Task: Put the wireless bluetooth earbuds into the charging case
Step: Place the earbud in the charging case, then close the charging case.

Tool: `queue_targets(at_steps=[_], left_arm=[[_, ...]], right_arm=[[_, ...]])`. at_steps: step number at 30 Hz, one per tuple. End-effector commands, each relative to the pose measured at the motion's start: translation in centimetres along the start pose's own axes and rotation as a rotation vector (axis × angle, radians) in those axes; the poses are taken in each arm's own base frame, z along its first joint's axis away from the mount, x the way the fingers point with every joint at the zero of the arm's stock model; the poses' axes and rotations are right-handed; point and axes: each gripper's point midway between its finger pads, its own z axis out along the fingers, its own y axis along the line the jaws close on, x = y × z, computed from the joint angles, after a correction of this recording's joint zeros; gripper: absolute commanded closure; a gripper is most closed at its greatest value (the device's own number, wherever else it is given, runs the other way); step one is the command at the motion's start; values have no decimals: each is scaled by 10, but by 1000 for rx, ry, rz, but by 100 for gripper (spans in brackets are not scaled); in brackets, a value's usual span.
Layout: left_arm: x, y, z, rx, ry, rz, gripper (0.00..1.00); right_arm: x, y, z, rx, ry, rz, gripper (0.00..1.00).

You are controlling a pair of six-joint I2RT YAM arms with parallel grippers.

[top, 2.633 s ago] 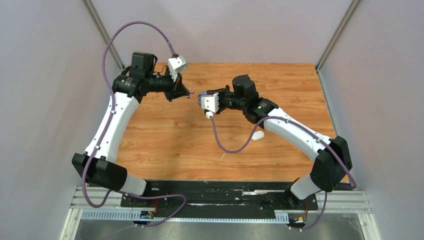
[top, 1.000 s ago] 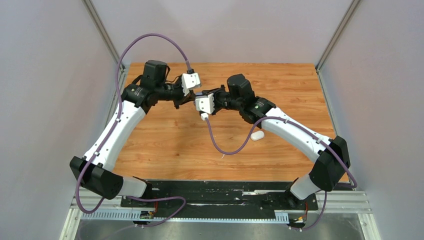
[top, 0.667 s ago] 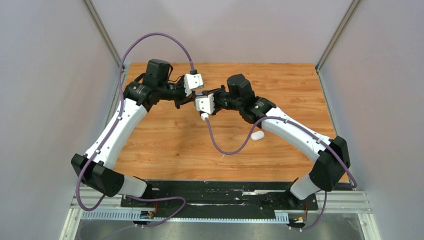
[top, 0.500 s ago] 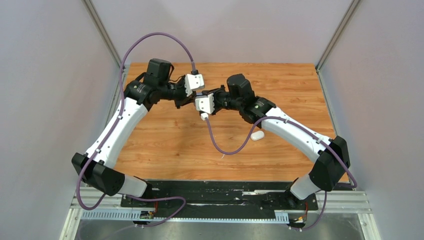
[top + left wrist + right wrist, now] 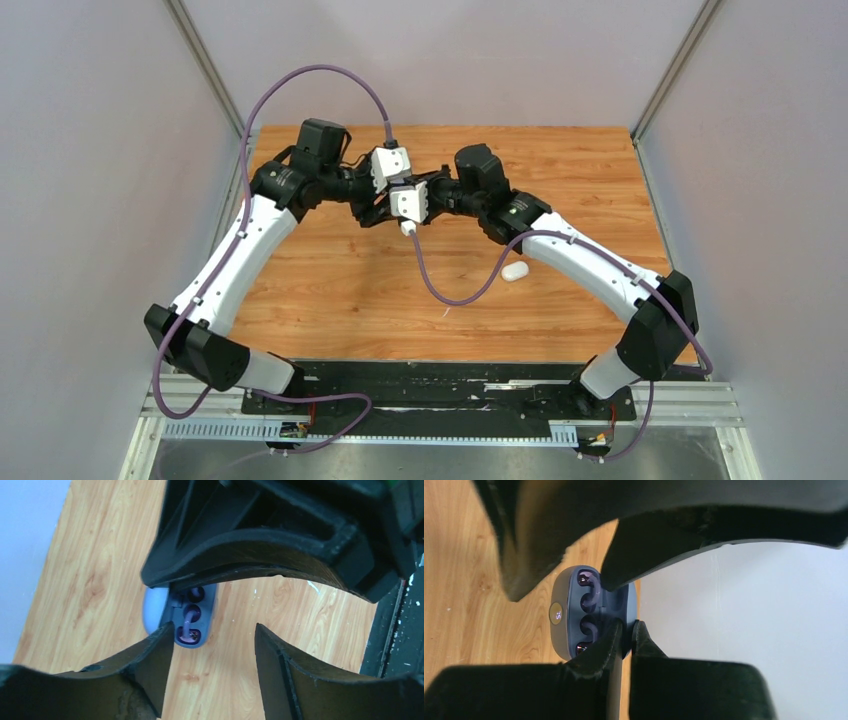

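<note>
Charging case (image 5: 207, 626) – top hidden behind right gripper (image 5: 627, 630), 2 purple earbuds (image 5: 187, 636) discernible

Two small lit signs, perhaps digits, on a round spot (image 5: 556, 614) on the front of the blue charging case (image 5: 574, 611), turned sideways, too small to read surely.

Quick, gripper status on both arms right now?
Left gripper: open, holding nothing.
Right gripper: closed on the edge of the open charging case.
</note>
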Motion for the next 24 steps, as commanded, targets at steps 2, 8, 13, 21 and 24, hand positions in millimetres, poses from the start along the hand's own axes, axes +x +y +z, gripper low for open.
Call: queue_targets(at_steps=[2,8,13,21,24], left_arm=[[-41,21,-27,-139,-100,21,23],[-51,54,-82,-275,-159,-102,9],[-57,53,-99,-324,-349,-148,1],[-51,28,-73,-181,-502,-240,2],[-47,27,-64,-155,-520,-283,3]], right_arm=[[-17,-21,-3,51,-48,-4,100],[-15,-24,-7,65,-39,36,100],[-24,-40,-12,92,-75,124,100],[-34,-65,-17,139,-96,200,100],[-38,-73,-21,158,-105,232,100]])
